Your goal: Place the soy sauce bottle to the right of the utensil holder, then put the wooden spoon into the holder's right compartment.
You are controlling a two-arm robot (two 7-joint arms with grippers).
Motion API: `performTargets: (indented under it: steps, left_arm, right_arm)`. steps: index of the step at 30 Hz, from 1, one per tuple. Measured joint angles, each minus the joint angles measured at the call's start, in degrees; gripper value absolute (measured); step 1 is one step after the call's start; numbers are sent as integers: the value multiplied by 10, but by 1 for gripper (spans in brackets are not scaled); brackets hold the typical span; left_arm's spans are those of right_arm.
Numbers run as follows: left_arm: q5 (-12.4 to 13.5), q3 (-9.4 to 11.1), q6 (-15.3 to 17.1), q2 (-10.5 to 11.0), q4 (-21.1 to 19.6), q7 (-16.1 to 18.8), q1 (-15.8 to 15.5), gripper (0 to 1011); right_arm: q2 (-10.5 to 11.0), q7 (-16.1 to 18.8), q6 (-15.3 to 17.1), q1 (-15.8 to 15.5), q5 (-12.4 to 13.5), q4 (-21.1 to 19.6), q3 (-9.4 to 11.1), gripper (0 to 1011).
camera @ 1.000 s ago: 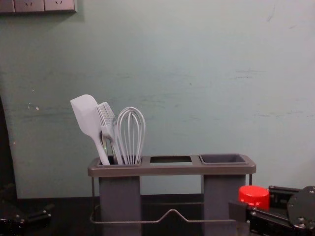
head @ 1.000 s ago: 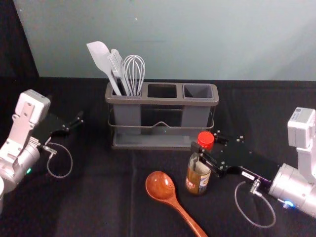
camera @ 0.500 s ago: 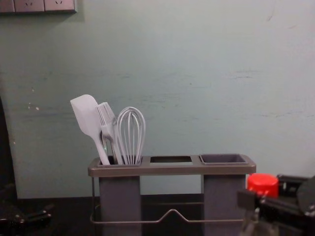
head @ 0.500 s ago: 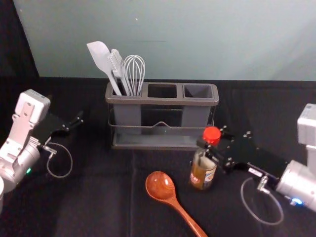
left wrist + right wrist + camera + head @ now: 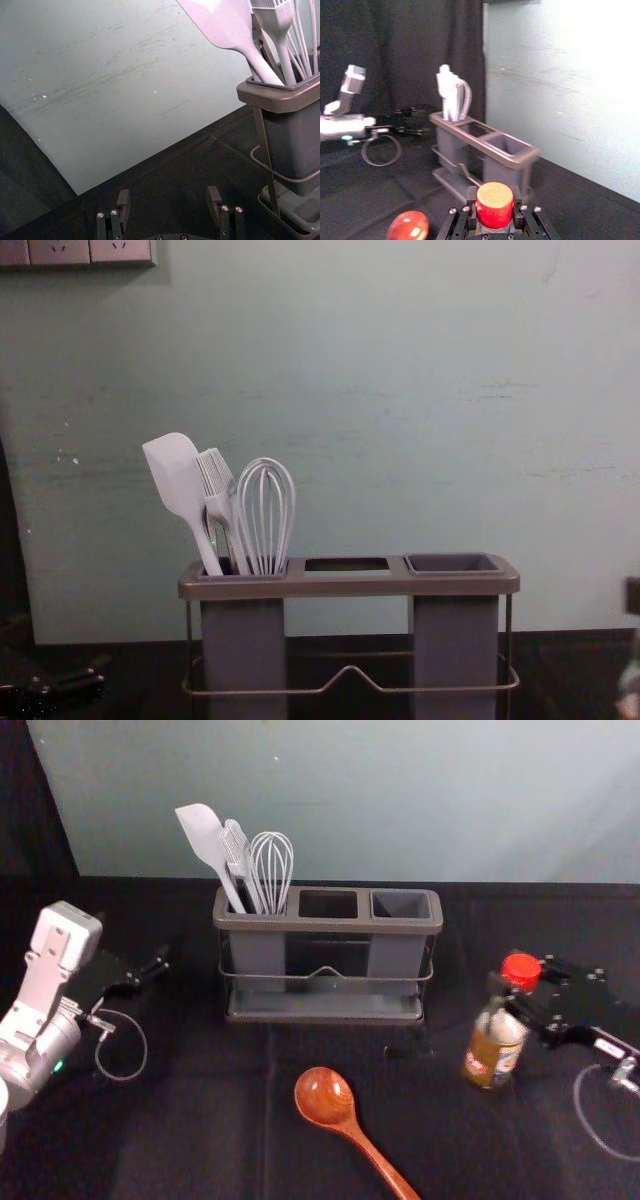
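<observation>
Soy sauce bottle (image 5: 492,1050) with a red cap (image 5: 521,968) is clamped in the right gripper (image 5: 520,986), to the right of the utensil holder (image 5: 330,924) and a little nearer the robot, apart from it. In the head view the cap sits farther right than the base; I cannot tell whether the base touches the table (image 5: 200,1120). The right wrist view has the cap between the two fingers, which close in on the bottle from both sides. In the chest view, a sliver of the bottle and a dark fingertip reach in at the right edge.

The wooden spoon (image 5: 325,1098) lies on the black-covered table in front of the holder, to the left of the bottle and well apart from it. Its bowl points toward the holder and its handle runs back toward the robot and to the right.

The holder has three openings in a row. The left compartment carries a spatula (image 5: 178,475), a brush (image 5: 220,490) and a whisk (image 5: 266,510), all standing with their heads up. The right compartment (image 5: 453,563) is the one on the bottle's side. A bent wire rail (image 5: 349,670) runs across the holder's front.

The left gripper (image 5: 152,970) is parked to the left of the holder, its fingers spread well apart over the dark cloth. Behind everything rises a pale green wall (image 5: 340,390), with a socket panel (image 5: 75,251) at the chest view's upper left.
</observation>
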Motion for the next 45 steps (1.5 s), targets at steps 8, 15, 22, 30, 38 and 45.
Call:
performTargets:
  steps: [8, 15, 22, 30, 38, 45]
  left_arm:
    - [0, 0, 0, 0, 0, 0, 0, 1005]
    - [0, 0, 0, 0, 0, 0, 0, 1005]
    - [0, 0, 0, 0, 0, 0, 0, 1005]
    - [0, 0, 0, 0, 0, 0, 0, 1005]
    - [0, 0, 0, 0, 0, 0, 0, 1005]
    - [0, 0, 0, 0, 0, 0, 0, 1005]
  right_arm:
    - [-7, 8, -21, 19, 6, 48, 17, 387]
    - [-28, 28, -45, 65, -3, 101, 0, 387]
    - [-43, 39, -50, 105, -20, 138, -22, 387]
    - [-62, 42, -48, 141, -37, 169, -45, 387]
    - [-86, 44, -47, 175, -42, 209, -63, 387]
    - [-100, 44, -52, 196, -51, 237, -72, 387]
